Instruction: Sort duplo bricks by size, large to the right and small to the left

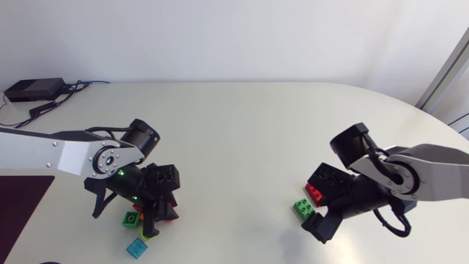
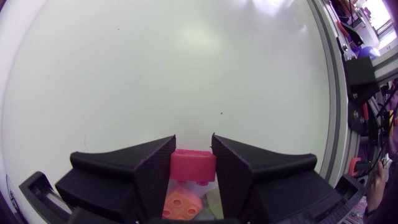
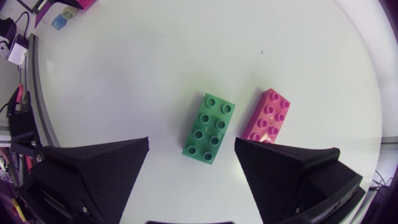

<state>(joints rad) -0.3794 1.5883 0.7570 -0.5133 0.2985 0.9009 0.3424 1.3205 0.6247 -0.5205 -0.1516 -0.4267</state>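
Surface: a white table [image 1: 242,139] with a rounded far edge, plain and glossy; a small black box [image 1: 33,89] with cables sits at its far left corner
Left arm: it comes in from the left side and bends down over a little cluster of bricks near the front edge
Left gripper [image 2: 193,149]: clenched on a small red-pink brick [image 2: 193,167], one broad black finger pressed to each side of it
Under the left gripper: an orange brick [image 2: 180,205] lies just below the held one, studs up, with something pale yellow-green beside it that I can't make out
Left cluster from above: a small green brick [image 1: 132,218] lies by the gripper and a cyan brick [image 1: 136,248] nearer the front edge
Right gripper [image 3: 191,138]: spread wide and holding nothing
Large green brick [image 3: 209,127]: eight studs, flat on the table, lying aslant just ahead of the gap between the right fingers
Large pink-red brick [image 3: 267,118]: flat on the table just beside the green one, not touching it
Only in the wrist views: the left grip and the orange brick; from above the arm hides them
From above: both piles at once, well apart, left and right
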